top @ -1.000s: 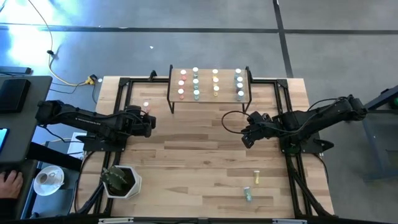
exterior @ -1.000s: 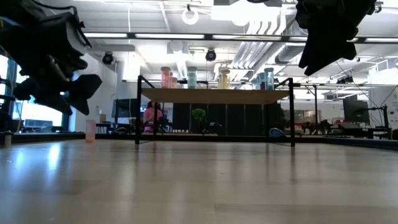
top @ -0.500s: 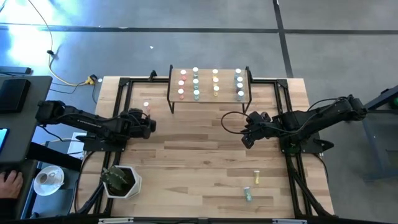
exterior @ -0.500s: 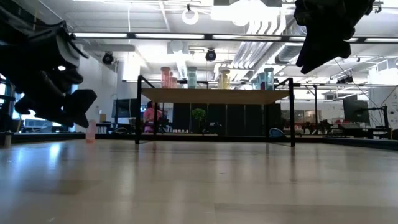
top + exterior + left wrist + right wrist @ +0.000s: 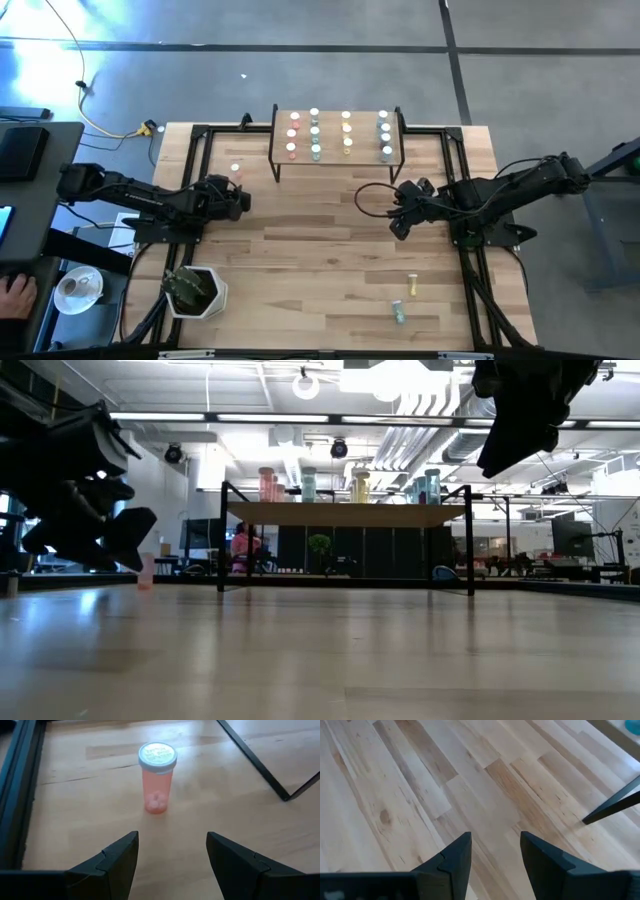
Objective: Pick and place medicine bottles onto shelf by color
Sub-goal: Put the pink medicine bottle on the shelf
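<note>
Left gripper (image 5: pixel 170 865) has dropped lower toward the pink bottle (image 5: pixel 157 777) standing left of the shelf (image 5: pixel 337 135); jaws wide, empty, bottle just ahead. Right gripper (image 5: pixel 397 222) barely shifts mid-counter, part open, empty. Pick comes next, I'd say.

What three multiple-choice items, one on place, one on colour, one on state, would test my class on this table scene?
1. Where does the pink bottle stand?
A. On the table ahead of the left pincer
B. On the shelf
C. Inside the plant pot

2. What colour is its cap?
A. Black
B. White
C. Red

3. How is the left pincer?
A. Shut on the bottle
B. Open and empty
C. Out of sight

Answers:
1 A: it stands upright on the planks beyond the fingers.
2 B: the lid is white.
3 B: the fingers stand apart with bare wood between.
</note>
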Available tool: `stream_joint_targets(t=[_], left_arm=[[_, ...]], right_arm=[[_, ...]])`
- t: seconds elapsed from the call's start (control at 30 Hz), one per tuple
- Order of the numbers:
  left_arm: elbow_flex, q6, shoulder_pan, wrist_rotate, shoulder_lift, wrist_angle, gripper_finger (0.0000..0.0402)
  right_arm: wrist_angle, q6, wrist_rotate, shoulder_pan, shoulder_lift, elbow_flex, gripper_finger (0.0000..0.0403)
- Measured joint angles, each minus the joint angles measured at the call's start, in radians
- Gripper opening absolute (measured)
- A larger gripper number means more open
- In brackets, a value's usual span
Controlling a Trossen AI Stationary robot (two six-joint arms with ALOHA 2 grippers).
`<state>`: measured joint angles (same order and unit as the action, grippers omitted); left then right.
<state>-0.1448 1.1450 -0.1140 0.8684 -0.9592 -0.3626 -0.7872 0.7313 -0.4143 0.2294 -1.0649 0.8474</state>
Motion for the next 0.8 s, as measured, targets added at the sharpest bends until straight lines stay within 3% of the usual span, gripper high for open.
stream_joint_targets(t=[0.27,0.8], left_arm=[[0.000,-0.105,-0.103,-0.075,0.000,0.095,0.0225],[0.000,-0.276,-0.241,-0.111,-0.001,0.181,0.0225]], right_arm=[[0.003,-0.026,-0.004,-0.038,0.000,0.000,0.0161],[0.041,-0.007,0.049,-0.079,0.000,0.000,0.0161]])
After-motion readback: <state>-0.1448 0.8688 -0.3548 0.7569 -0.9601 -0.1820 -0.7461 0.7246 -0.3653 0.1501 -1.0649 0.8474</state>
